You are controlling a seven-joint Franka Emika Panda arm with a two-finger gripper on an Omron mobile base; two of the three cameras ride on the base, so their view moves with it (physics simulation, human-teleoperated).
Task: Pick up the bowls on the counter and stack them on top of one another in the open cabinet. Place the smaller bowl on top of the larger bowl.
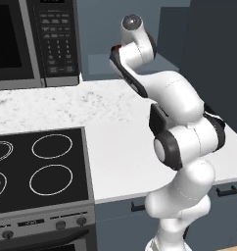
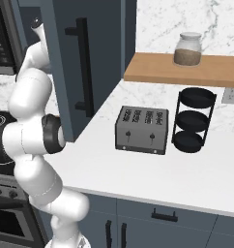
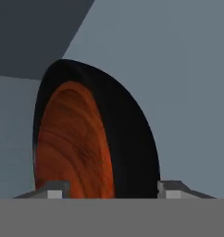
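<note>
In the hand view the small reddish-brown bowl sits nested inside the larger black bowl, low and left of centre in the frame, with the flat blue-grey inside of the cabinet behind them. The view is rolled (so the bowls look tipped on edge; how they really stand cannot be told from it). The claw shows at the bottom edge, one fingertip at the lower left and the other at the lower right, set apart with the bowls' rims between them. The tips look spread wide of the bowls rather than pinching them, though whether either tip touches a rim is hard to tell.

In the left base view the arm reaches up from the lower right toward the cabinet at the upper middle, and the white counter under it carries no bowl.

My reading is that the stacking is all but done: both bowls are in the cabinet, small in large. What remains is drawing the hand clear.
</note>
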